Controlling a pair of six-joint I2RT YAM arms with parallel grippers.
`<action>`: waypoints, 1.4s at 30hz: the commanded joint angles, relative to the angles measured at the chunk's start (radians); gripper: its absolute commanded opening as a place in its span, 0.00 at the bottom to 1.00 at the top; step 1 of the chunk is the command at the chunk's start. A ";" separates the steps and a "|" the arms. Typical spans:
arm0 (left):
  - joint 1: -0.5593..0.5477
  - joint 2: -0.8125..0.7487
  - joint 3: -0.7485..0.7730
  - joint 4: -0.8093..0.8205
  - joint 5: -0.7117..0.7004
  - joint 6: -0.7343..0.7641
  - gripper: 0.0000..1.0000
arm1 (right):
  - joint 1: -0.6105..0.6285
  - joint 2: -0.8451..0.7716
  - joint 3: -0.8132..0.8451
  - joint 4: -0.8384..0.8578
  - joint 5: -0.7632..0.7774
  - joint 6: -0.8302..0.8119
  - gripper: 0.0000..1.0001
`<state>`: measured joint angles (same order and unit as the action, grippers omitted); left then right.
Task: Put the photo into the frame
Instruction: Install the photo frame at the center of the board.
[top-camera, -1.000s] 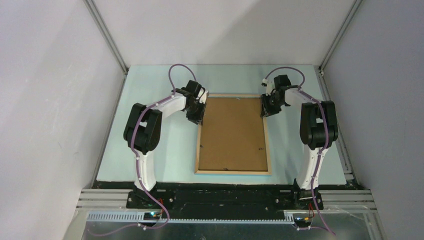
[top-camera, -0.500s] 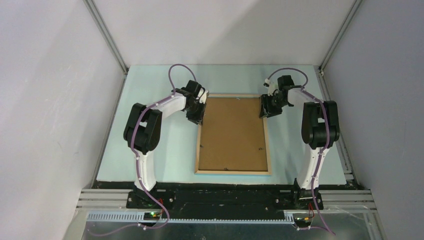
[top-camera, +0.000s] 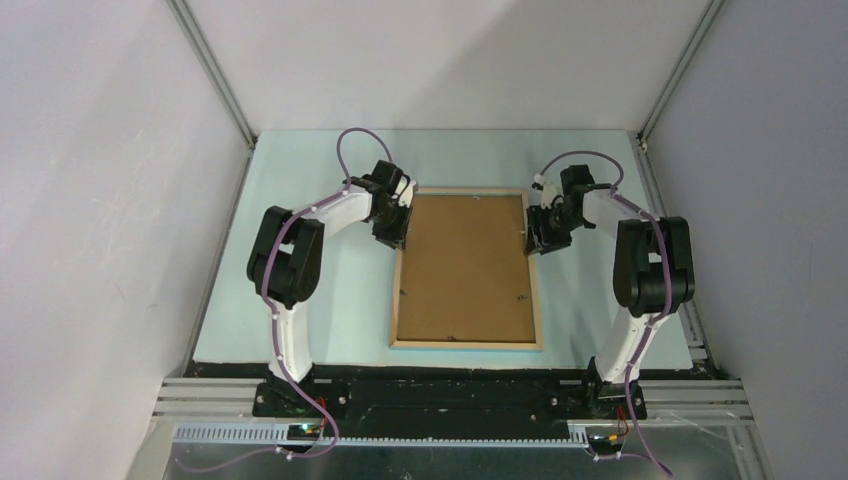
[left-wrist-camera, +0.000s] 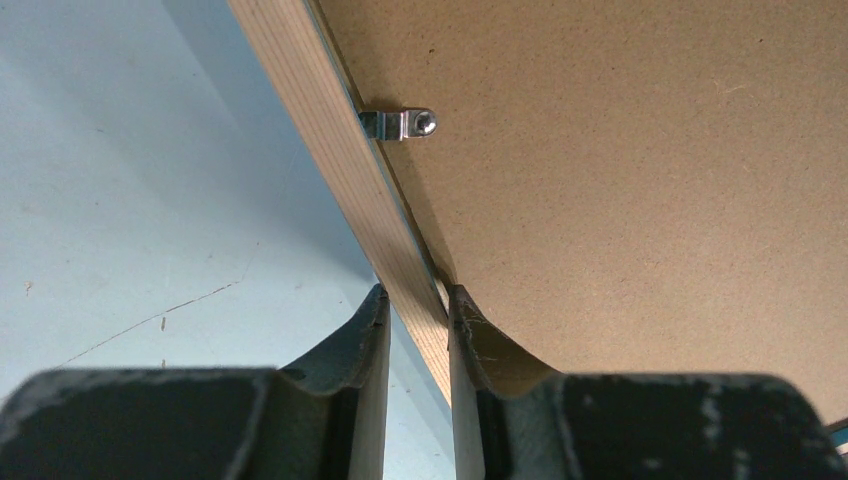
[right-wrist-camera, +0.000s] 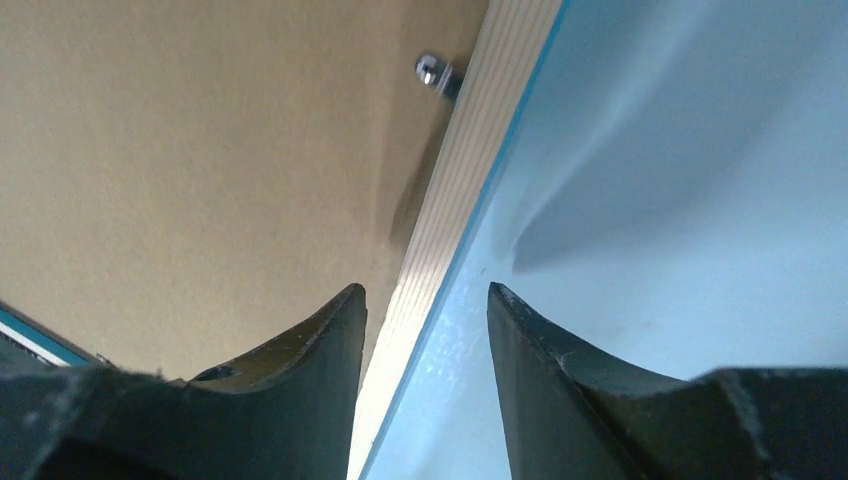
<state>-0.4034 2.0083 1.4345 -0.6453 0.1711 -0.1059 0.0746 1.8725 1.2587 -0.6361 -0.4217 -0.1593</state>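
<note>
Since a second ago my right hand (top-camera: 545, 232) has slid a little toward me along the right rail of the frame (top-camera: 466, 344), its elbow has swung outward, and its fingers have parted. The right wrist view now shows them spread on either side of that rail, with pale tabletop (right-wrist-camera: 700, 200) showing in the gap beside the outer finger (right-wrist-camera: 520, 340), so I read no grip there. My left hand (top-camera: 392, 232) has not shifted: it pinches the left rail near the far corner, one finger on the outer edge and one against the backing board (left-wrist-camera: 620, 180). The frame lies flat, back side up, in the middle of the tabletop between the two arms, light wood facing me and a thin blue edge along its underside. The brown backing board fills it. A small metal tab (left-wrist-camera: 400, 123) sits on the board at the left rail, and another (right-wrist-camera: 432, 70) at the right rail.
</note>
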 joint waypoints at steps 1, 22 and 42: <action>0.016 -0.047 -0.014 0.018 -0.022 0.026 0.00 | 0.028 -0.053 -0.052 -0.018 0.039 -0.013 0.52; 0.082 -0.032 0.003 0.016 0.005 0.002 0.00 | 0.048 0.068 0.111 0.023 0.046 0.041 0.07; 0.179 -0.018 0.008 0.018 0.000 -0.035 0.00 | 0.036 0.108 0.307 -0.049 0.004 0.025 0.57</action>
<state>-0.2245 2.0087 1.4342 -0.6186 0.1776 -0.1562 0.1215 2.0750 1.5917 -0.6724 -0.4126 -0.1123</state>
